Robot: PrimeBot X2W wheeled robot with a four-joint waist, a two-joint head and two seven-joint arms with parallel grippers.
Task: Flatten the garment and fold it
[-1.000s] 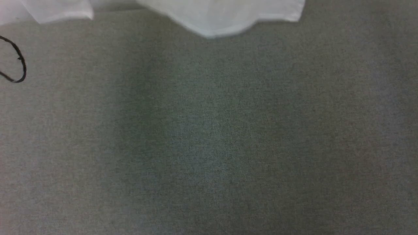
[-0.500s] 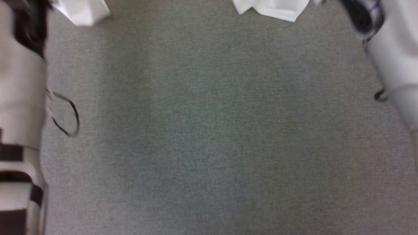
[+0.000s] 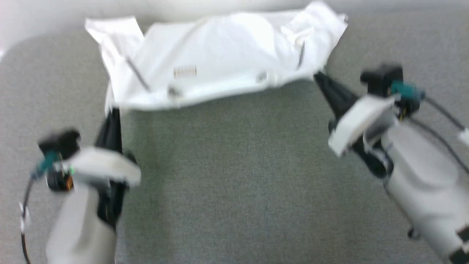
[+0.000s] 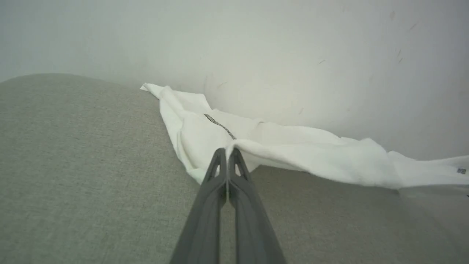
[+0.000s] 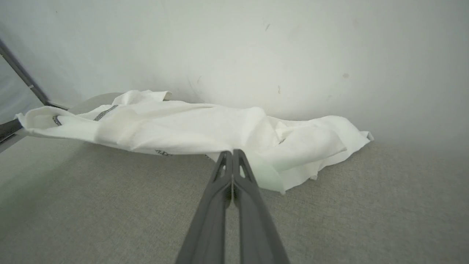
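The garment [image 3: 220,73] is a large white shirt lying crumpled along the far side of the grey surface, against a pale wall. Its near edge is lifted and stretched between my two grippers. My left gripper [image 3: 111,110] is shut on the near left corner; in the left wrist view its tips [image 4: 227,151] pinch the fabric [image 4: 293,150] just below a dark zigzag seam [image 4: 220,125]. My right gripper [image 3: 317,76] is shut on the near right corner, its tips [image 5: 232,153] meeting the raised edge of the garment [image 5: 176,128].
A grey cloth-covered surface [image 3: 234,176] spreads wide in front of the garment. A pale wall [image 4: 293,55] rises right behind it. A dark slanted bar [image 5: 22,75] stands at the far left of the right wrist view. Black cables [image 3: 439,113] hang off both wrists.
My arms have come down, so the whole garment and both arms have come into view. Both grippers stay shut.
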